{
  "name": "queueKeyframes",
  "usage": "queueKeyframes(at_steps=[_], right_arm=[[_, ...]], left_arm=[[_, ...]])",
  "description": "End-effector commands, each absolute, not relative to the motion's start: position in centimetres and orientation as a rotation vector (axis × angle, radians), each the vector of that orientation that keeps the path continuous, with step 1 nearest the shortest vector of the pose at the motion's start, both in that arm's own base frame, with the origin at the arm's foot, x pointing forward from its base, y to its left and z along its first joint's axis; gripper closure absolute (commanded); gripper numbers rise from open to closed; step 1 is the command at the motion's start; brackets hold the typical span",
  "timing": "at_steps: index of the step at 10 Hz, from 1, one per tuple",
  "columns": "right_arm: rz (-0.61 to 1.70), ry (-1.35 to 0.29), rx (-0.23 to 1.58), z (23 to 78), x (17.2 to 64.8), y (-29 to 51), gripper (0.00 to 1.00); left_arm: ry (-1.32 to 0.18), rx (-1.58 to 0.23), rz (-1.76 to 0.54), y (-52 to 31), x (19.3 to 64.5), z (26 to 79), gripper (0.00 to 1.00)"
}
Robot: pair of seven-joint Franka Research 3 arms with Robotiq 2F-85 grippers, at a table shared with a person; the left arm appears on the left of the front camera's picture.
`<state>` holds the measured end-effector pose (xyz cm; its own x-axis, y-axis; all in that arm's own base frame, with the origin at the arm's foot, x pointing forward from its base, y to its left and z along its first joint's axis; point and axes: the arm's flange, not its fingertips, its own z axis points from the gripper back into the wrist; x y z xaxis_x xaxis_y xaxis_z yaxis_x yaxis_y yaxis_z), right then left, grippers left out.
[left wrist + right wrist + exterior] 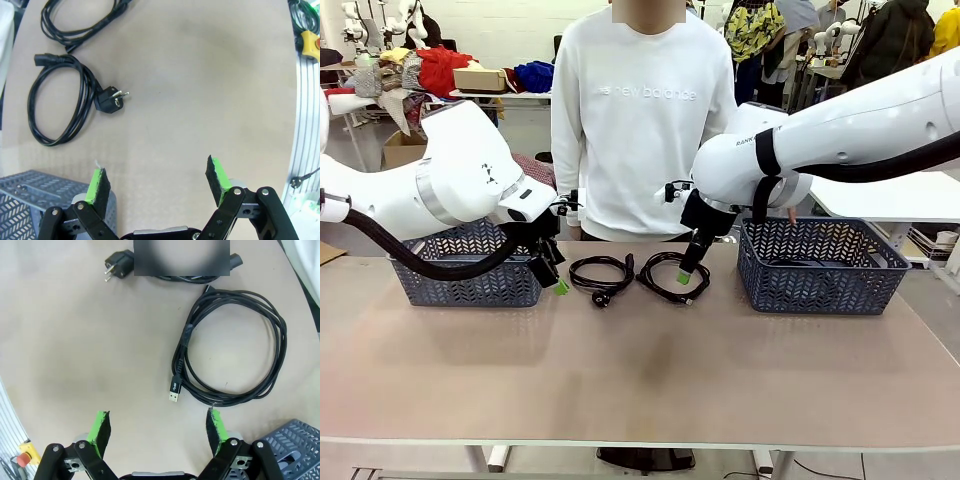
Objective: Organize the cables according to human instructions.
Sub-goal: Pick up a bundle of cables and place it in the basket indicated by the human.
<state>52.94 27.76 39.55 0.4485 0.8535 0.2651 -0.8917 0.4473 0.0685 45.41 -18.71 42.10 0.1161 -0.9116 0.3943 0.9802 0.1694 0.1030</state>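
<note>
Apparently midway: one cable [86, 97] is left on the bench [200, 75] beyond the spread left claw [157, 175], another cable [181, 357] beyond the spread right claw [157, 417].

Two thin black cables lie side by side on the worktop [640, 380], near its far edge and close together, but whether they touch cannot be told. The left cable [87, 92] is a loose oval coil of several turns, lying flat. Its round two-pin plug [111, 100] rests just outside the loop, and its moulded socket end [44, 60] sits at the loop's rim. The right cable [182, 347] is a rounder, flat coil, and its slim USB-style plug [174, 390] points outward from the loop's edge.
</note>
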Motion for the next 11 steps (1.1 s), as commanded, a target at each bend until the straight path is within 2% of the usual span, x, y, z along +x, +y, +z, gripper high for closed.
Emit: queueKeyframes(at_steps=[1, 4, 11], right_arm=[[1.086, -0.213, 0.207, 39.6, 52.7, 27.7, 0.00], [1.091, -0.204, 0.211, 39.6, 52.9, 27.9, 0.00], [1.012, -0.178, 0.163, 35.1, 57.0, 32.0, 0.00]], left_arm=[[-0.415, -0.197, -1.397, -18.7, 45.4, 42.1, 0.00], [-0.415, -0.197, -1.397, -18.7, 45.4, 42.1, 0.00], [-0.415, -0.197, -1.397, -18.7, 45.4, 42.1, 0.00]])
